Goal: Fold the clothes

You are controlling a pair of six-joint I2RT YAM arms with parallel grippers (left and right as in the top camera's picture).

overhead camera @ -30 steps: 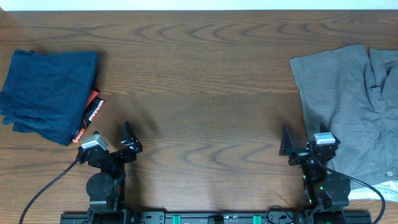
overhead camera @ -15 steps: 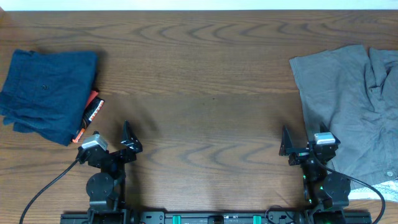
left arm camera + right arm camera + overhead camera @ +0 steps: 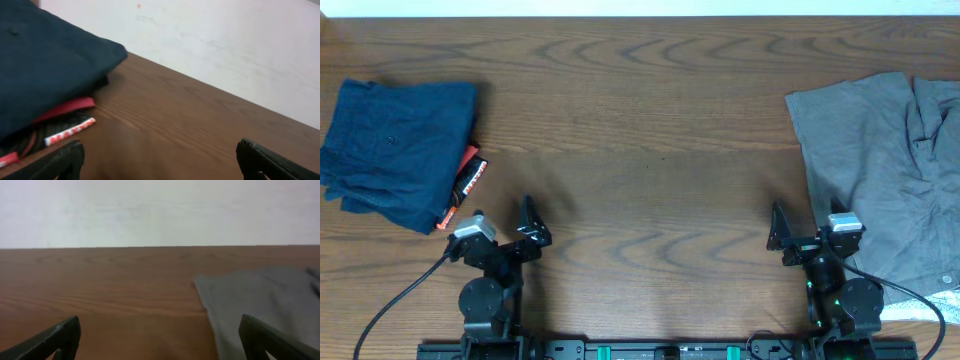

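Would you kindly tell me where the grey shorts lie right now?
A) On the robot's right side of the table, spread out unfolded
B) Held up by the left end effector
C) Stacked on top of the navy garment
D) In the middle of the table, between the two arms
A: the grey shorts lie rumpled and unfolded on the right side of the table, beside the open right end effector and far from the navy garment.
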